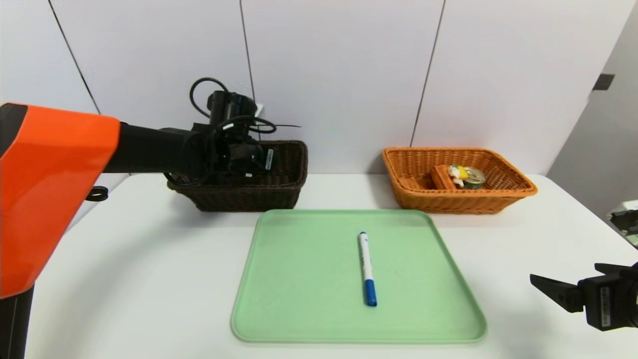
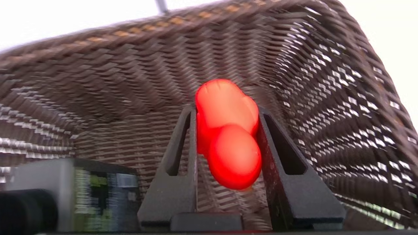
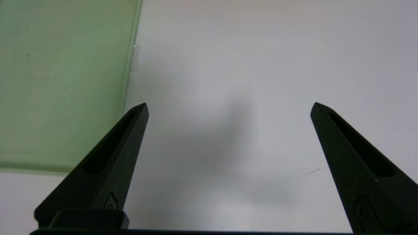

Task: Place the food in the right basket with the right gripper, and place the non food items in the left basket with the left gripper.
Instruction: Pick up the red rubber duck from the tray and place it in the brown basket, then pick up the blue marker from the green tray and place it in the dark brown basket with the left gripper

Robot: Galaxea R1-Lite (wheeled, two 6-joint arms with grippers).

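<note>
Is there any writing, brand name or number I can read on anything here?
None can be read.
Marker pen: small print on the barrel, too small.
Can in the orange basket: label too small.
Left gripper: wrist sticker blurred.
Right gripper: sticker too small.

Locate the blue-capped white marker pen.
In the head view, the blue-capped white marker pen lies right of centre on the pale green plastic tray, in front of both baskets.

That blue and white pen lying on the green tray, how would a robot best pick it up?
Grip the pen at the middle of its white barrel, coming straight down from above, fingers closing across its width. It lies flat and alone on the tray, so both long sides are free.
</note>
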